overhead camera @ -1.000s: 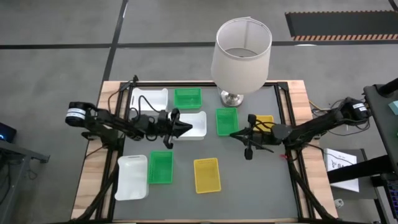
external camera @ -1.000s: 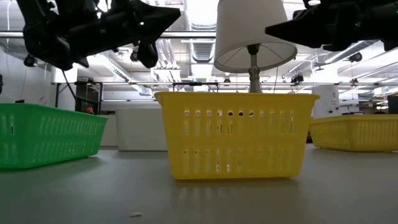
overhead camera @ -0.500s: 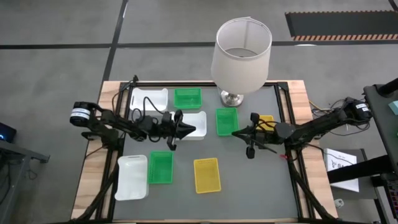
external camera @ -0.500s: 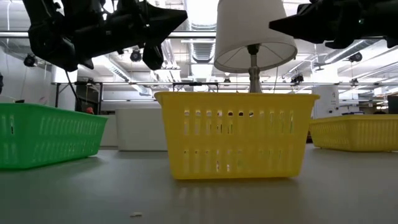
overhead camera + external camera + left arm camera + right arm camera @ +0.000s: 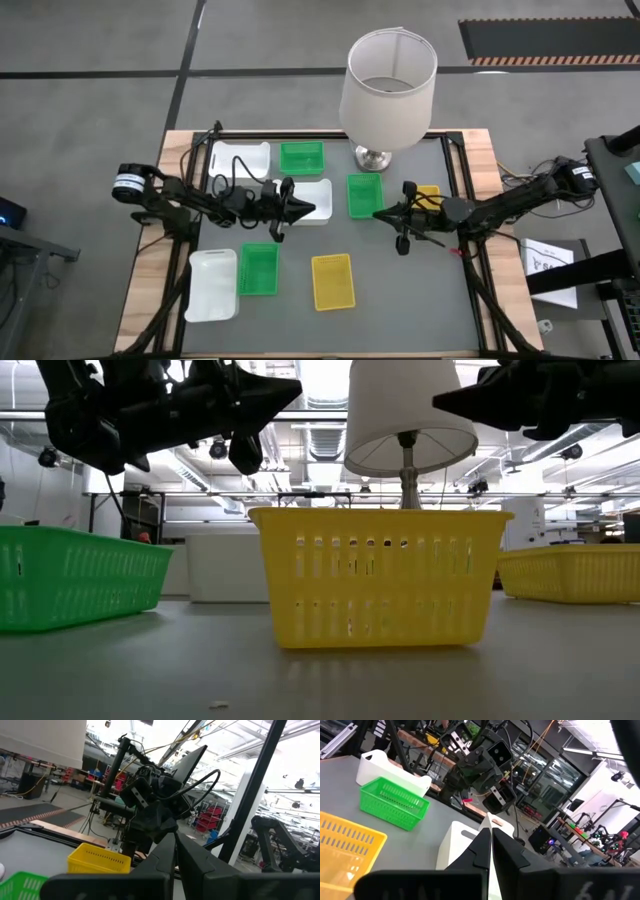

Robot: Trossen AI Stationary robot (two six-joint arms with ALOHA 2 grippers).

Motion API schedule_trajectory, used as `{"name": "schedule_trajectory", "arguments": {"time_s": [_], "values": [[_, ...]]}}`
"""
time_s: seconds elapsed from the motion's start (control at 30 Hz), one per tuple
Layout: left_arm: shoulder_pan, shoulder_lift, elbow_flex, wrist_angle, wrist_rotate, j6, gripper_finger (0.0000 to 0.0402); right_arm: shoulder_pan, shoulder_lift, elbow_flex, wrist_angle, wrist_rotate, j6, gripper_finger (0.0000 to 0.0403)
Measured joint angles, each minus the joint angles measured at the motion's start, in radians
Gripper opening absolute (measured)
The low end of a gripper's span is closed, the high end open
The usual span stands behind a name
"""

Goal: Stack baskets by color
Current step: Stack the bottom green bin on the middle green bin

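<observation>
Several baskets rest bottom-down on the grey table. At the back left sit a white basket [image 5: 240, 158] and a green basket [image 5: 302, 157]. Mid-table are a white basket [image 5: 316, 201], a green basket [image 5: 364, 195] and a yellow basket [image 5: 428, 192], the yellow one partly under my right arm. Near the front are a white basket [image 5: 212, 284], a green basket [image 5: 259, 268] and a yellow basket [image 5: 333, 281]. My left gripper [image 5: 308, 210] is shut and hovers level above the middle white basket. My right gripper [image 5: 376, 214] is shut, faces it from the right and hovers beside the middle green basket.
A tall lamp with a white shade [image 5: 388, 90] stands on its metal base [image 5: 373, 157] at the table's far edge, right of centre. Free tabletop lies at the front right [image 5: 420, 300]. Black frame rails run along the table's sides.
</observation>
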State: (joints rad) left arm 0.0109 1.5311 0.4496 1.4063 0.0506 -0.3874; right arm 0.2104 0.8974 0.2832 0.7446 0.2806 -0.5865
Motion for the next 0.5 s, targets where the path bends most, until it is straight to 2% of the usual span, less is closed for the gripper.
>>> {"name": "schedule_trajectory", "arguments": {"time_s": [0.5], "values": [[0.000, 0.009, -0.001, -0.001, -0.001, 0.006, 0.0002, 0.000, 0.000, 0.000, -0.011, 0.000, 0.084, 0.0009]]}}
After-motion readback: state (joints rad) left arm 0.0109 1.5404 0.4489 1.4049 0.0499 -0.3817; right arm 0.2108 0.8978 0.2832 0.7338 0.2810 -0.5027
